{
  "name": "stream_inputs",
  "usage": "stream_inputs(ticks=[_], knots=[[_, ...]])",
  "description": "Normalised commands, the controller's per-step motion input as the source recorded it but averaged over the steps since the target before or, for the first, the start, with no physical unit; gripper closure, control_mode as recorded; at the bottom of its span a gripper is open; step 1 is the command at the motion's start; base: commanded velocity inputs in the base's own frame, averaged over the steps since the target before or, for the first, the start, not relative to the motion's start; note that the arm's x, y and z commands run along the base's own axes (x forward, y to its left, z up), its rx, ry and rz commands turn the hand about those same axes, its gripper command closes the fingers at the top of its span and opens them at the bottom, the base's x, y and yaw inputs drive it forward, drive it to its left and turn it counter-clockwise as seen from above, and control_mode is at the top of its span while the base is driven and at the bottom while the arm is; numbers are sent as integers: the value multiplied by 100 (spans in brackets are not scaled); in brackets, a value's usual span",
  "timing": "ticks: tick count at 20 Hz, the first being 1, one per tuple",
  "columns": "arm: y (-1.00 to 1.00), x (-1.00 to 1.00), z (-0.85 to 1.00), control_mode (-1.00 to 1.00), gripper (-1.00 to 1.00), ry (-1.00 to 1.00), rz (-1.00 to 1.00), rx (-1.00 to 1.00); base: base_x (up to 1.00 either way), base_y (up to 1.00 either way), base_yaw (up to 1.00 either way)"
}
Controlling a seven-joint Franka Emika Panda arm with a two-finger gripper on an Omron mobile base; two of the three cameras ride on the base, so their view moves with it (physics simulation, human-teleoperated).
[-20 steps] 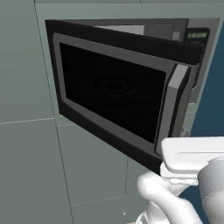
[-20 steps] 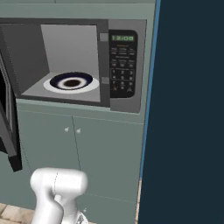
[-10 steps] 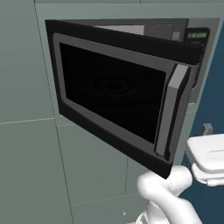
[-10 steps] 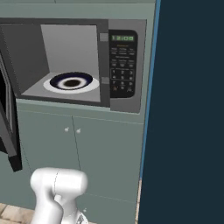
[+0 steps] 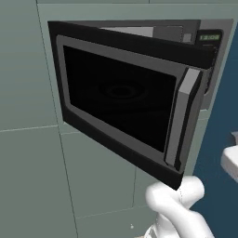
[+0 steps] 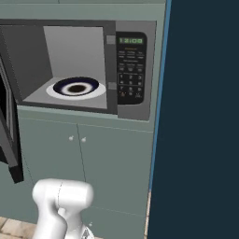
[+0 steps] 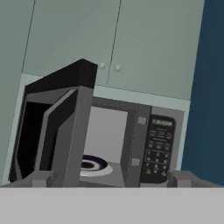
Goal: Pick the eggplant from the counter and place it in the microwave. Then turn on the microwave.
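The microwave (image 6: 84, 70) stands with its door (image 5: 125, 100) swung wide open, and the round plate (image 6: 76, 87) inside is empty. In the hand view the gripper (image 7: 111, 179) faces the open oven from outside, its two fingertips (image 7: 41, 178) spread as wide as they go with nothing between them, the keypad (image 7: 155, 155) just above the right tip

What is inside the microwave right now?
Inside the microwave, a white plate with a dark ring and a dark centre. The far left of the cavity is hidden by the door.
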Motion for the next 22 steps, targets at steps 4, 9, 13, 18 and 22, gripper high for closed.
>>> stream_inputs(ticks=[4, 9, 13, 18, 22], knots=[[-12, 9, -5, -100, -100, 4, 16, 6, 0, 0, 0], [-5, 8, -2, -100, -100, 3, 14, 6, 0, 0, 0], [-6, 10, 0, -100, -100, 1, 12, 6, 0, 0, 0], [-8, 9, 0, -100, -100, 0, 8, 5, 0, 0, 0], [-8, 11, 0, -100, -100, 0, 7, 4, 0, 0, 0]])
